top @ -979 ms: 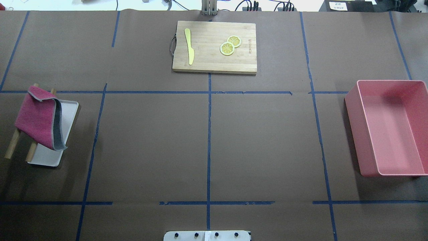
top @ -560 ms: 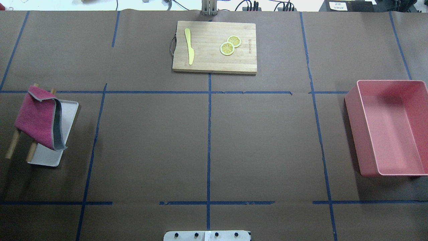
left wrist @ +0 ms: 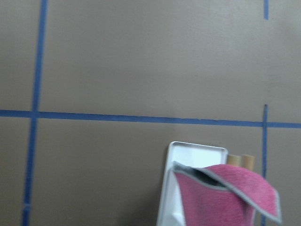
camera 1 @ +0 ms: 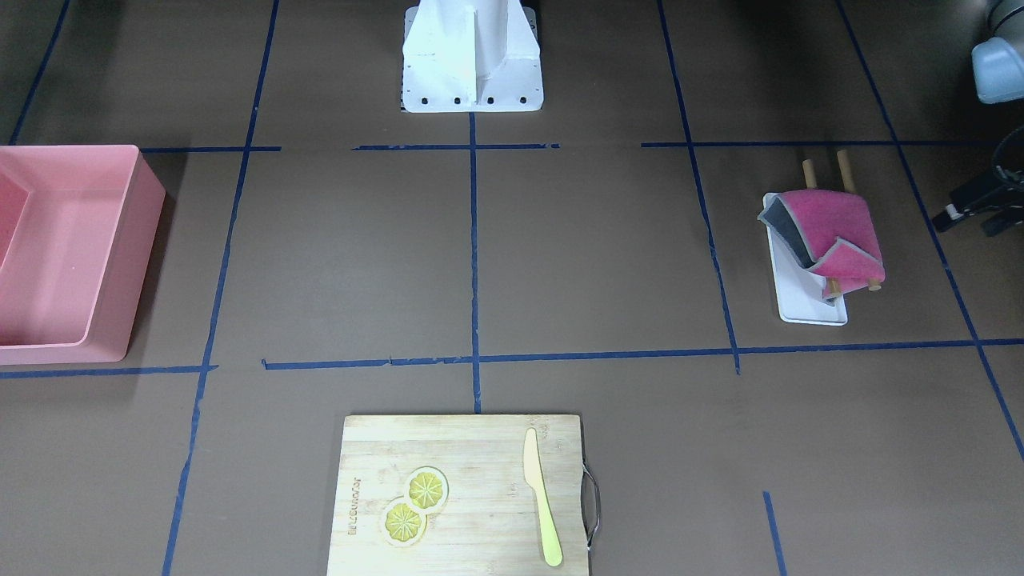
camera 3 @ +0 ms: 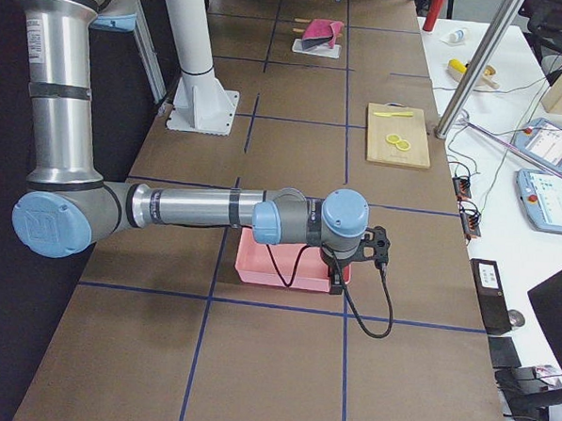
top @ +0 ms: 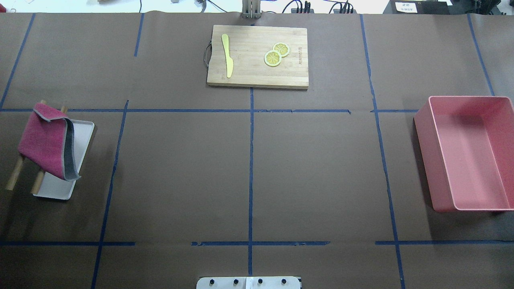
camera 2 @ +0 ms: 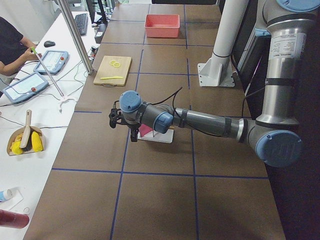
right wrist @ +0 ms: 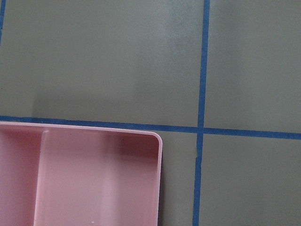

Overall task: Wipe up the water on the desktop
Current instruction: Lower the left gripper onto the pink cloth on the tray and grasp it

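Note:
The desktop is dark brown with blue tape lines, and I cannot make out any water on it. A magenta cloth with a grey back hangs over two wooden rods above a white tray at the left end. My left gripper hovers beyond that tray at the frame's edge, fingers apart and holding nothing. The left wrist view looks down on the cloth. My right gripper hangs above the pink bin. Whether it is open or shut I cannot tell.
A bamboo cutting board with a yellow knife and two lemon slices lies at the far middle. The pink bin stands at the right end. The robot's white base plate is at the near edge.
Nothing on the table has moved. The shadow across the pink bin has faded a little.

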`<state>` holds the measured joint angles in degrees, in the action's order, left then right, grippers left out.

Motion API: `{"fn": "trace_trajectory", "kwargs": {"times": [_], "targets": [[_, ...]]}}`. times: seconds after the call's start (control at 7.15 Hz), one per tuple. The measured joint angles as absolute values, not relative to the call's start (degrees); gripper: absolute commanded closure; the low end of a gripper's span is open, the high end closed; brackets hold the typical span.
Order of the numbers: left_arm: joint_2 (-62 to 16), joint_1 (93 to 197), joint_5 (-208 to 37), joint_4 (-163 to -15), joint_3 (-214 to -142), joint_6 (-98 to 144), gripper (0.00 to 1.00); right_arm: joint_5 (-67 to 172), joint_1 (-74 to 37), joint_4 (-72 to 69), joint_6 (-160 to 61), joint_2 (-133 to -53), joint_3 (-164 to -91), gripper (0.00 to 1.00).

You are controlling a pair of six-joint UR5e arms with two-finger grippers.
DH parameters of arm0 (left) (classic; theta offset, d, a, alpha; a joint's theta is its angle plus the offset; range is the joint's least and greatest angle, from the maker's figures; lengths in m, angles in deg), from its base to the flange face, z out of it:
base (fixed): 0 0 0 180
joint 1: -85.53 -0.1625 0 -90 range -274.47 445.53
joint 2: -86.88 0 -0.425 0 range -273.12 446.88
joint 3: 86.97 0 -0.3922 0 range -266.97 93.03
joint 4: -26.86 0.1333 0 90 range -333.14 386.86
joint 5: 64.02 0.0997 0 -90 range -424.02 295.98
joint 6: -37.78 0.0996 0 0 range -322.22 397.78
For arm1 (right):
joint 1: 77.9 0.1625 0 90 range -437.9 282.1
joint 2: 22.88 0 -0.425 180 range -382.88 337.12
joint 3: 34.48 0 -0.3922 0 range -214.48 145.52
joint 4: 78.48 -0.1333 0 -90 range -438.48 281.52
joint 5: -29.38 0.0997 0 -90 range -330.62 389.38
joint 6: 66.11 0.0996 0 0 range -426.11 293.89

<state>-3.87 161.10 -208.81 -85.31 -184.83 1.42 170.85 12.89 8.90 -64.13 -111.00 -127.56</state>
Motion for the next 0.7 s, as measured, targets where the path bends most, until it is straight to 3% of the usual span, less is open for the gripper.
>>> {"fn": "trace_trajectory", "kwargs": {"times": [0.28, 0.7], "targets": [[-4.1, 156.1, -208.5, -89.4, -184.3, -4.2, 0.04, 170.9, 12.9, 8.6, -64.1, -111.0, -127.4, 0.0], [-4.2, 153.7, -208.4, -90.2, -183.3, -5.2, 0.24, 170.9, 12.6, 8.5, -64.1, -111.0, -127.2, 0.0]]}}
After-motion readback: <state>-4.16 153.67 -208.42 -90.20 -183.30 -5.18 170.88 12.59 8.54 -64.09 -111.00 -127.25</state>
